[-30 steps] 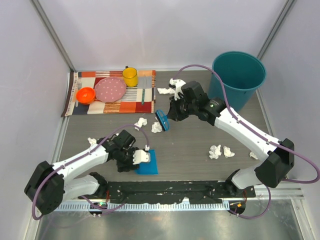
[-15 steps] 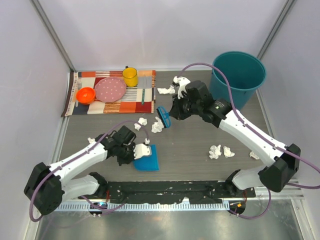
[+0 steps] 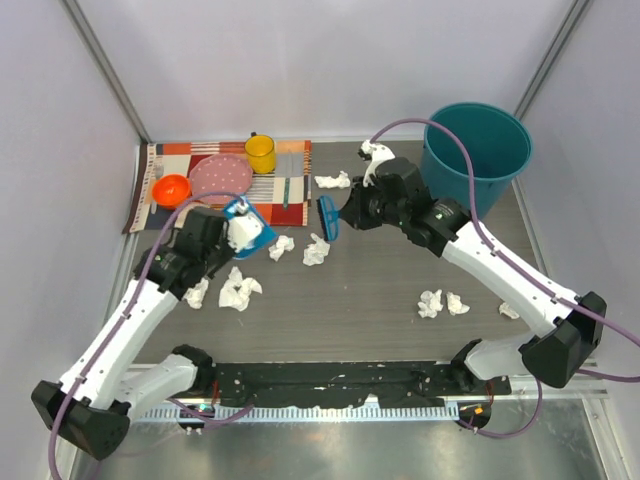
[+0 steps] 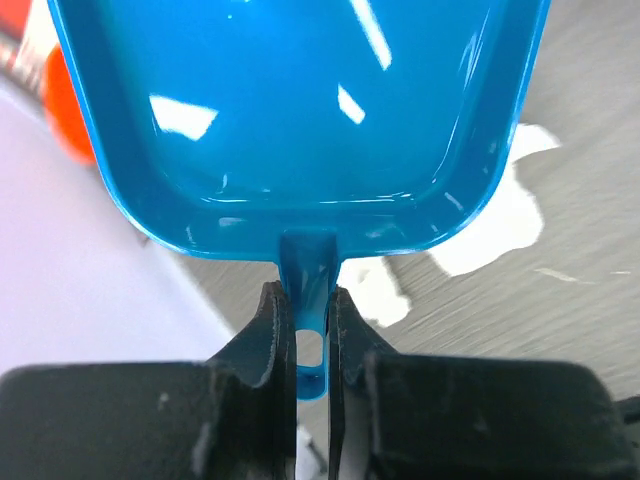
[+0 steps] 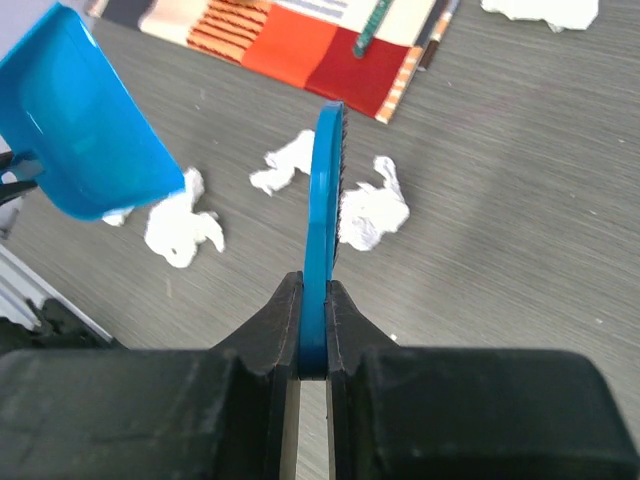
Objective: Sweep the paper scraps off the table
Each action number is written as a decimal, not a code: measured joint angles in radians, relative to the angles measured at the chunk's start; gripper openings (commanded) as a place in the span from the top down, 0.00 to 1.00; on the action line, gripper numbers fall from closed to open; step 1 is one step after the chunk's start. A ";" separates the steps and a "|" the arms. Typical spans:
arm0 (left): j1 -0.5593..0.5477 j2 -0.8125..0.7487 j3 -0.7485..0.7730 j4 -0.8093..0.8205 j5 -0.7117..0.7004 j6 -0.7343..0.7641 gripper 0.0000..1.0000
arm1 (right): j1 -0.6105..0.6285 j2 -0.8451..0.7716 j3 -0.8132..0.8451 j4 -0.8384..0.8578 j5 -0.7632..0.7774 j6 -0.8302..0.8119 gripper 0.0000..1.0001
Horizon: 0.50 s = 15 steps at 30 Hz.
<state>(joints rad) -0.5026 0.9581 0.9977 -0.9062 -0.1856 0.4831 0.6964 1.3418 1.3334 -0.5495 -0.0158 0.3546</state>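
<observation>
My left gripper (image 3: 228, 234) (image 4: 308, 300) is shut on the short handle of a blue dustpan (image 3: 250, 228) (image 4: 300, 110), held over the table (image 3: 370, 280) near the placemat's front edge. My right gripper (image 3: 346, 214) (image 5: 315, 300) is shut on a blue brush (image 3: 328, 216) (image 5: 325, 190), which stands edge-on above the table's middle. Paper scraps lie scattered: two between the tools (image 3: 281, 245) (image 3: 316, 250), two under the left arm (image 3: 238, 290) (image 3: 196, 293), others behind the right arm (image 3: 333, 181) and at the right front (image 3: 430, 303) (image 3: 457, 303).
A teal bucket (image 3: 478, 150) stands at the back right. The striped placemat (image 3: 180, 215) at the back left carries an orange bowl (image 3: 171, 189), a pink plate (image 3: 221, 180) and a yellow cup (image 3: 260, 153). A metal rail runs along the front edge.
My left arm has swung the dustpan from the front middle of the table up to the left rear. A second wad now lies at the left front. The brush has shifted slightly backward.
</observation>
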 measured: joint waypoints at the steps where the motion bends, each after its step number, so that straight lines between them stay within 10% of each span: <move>1: 0.040 0.000 0.008 -0.006 -0.039 0.003 1.00 | 0.002 0.002 0.000 0.016 -0.002 0.021 0.99; 8: 0.318 0.020 0.214 -0.031 -0.227 0.017 1.00 | 0.122 0.114 -0.014 0.277 -0.049 0.211 0.99; 15: 0.361 0.045 0.397 -0.044 -0.311 0.013 1.00 | 0.352 0.626 0.281 0.523 -0.208 0.412 0.99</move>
<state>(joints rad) -0.1413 1.0027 1.3952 -0.9501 -0.4965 0.4965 1.0485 1.9678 1.6146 -0.0261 -0.2241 0.7670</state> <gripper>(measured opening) 0.105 0.142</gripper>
